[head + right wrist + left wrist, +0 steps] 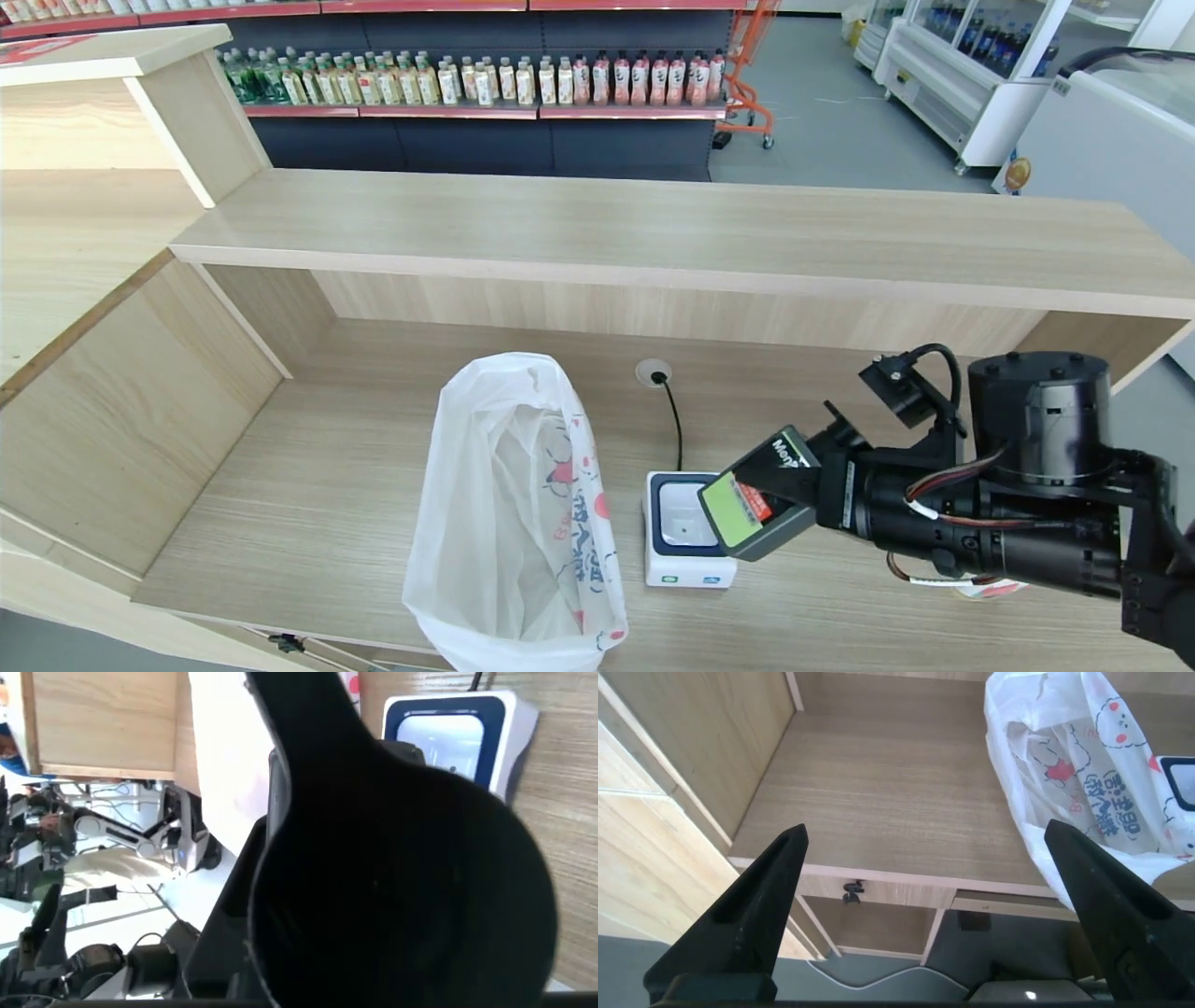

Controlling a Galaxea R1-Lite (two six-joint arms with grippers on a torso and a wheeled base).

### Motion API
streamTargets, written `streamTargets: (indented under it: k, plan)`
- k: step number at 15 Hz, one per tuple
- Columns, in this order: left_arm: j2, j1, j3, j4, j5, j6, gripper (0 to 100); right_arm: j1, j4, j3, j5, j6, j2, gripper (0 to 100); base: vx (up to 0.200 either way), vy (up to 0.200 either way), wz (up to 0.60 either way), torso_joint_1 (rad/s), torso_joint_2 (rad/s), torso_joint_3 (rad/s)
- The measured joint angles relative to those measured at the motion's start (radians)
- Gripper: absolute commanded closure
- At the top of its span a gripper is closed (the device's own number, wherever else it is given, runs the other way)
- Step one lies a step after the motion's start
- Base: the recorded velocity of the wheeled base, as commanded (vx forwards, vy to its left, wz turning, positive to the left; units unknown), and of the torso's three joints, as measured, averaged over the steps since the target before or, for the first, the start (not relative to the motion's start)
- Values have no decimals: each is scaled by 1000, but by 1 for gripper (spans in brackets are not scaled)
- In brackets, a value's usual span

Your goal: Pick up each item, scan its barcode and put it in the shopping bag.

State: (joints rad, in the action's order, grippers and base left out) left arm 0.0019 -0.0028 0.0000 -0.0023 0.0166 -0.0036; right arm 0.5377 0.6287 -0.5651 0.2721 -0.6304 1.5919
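Right claw: the right gripper (801, 469) is closed on the back end of a small dark grey cardboard box with a green end face (739, 509).
Left claw: the left gripper (926, 831) has its fingers wide apart and holds nothing; it hangs by the near edge of the light wooden counter (327, 504).
Box place: in the head view it hangs in the air above the right edge of the white box-shaped barcode scanner with a dark blue window frame (680, 532); I cannot tell if they touch.
Long axis: it runs from the claw toward 8 o'clock, green end first.
Bag: the white thin plastic shopping bag with a red cartoon print (513, 523) stands just beside the scanner, at its 9 o'clock, with its mouth open upward.
Key relation: from the box, the bag mouth lies at about 9 to 10 o'clock, past the scanner.
Nearer arm: the right one, I judge; it already carries the box.
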Motion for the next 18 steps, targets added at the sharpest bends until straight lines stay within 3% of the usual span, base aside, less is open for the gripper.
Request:
streamTargets:
  k: [4,18]
  plan:
    - [0,1,0,0,0,0,0,-2,39,-31,-116,83,103,100,0,0,0,0,0,0]
    - [0,0,0,0,0,0,0,4,50,-243,-114,157,392,100,0,0,0,0,0,0]
